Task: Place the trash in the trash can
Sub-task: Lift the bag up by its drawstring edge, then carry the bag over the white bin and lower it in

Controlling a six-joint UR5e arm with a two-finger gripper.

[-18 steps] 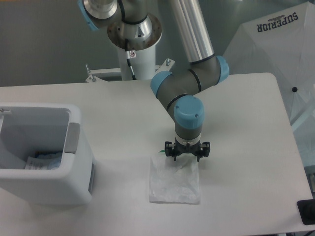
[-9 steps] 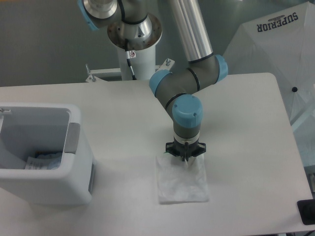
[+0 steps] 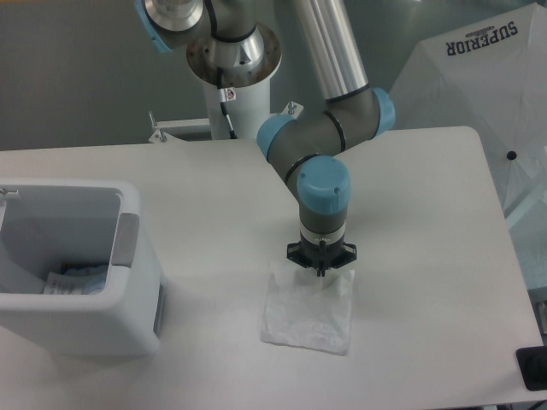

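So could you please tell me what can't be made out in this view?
- Gripper: too small and wrist-shadowed to confirm it pinches the sheet.
- Sheet's green strip: hidden under the gripper.
- Bottle in the bin: partly hidden by the front wall.
- Bin's left end: cut off by the frame edge.

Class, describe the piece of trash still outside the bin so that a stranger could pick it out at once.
Start at the white trash can on the table's left, then look right to the gripper. The flat white sheet lies beneath it on the tabletop. It is the only thin, crinkled square there.
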